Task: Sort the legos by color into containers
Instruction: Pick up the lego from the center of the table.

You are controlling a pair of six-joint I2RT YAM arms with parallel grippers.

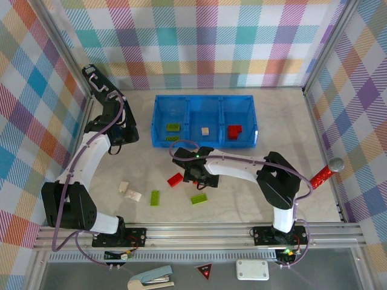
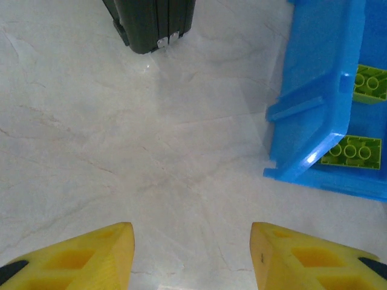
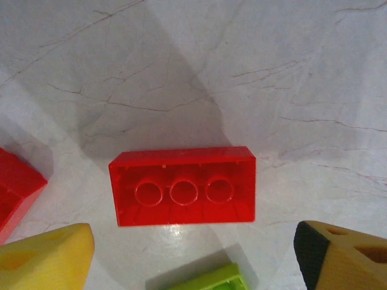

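Lego (image 3: pixel 182 186) lies just ahead of right gripper (image 3: pixel 193 241).

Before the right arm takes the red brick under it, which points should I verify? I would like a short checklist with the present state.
1. Right gripper open and empty: ok.
2. Red brick free on the table, hollow side up: ok.
3. Brick between the jaws: not ok, it lies ahead of them.
4. Room around it: not ok, a green brick sits close to the gripper.
5. Space in the red compartment: ok.
6. Left gripper out of the way: ok, open beside the blue tray.
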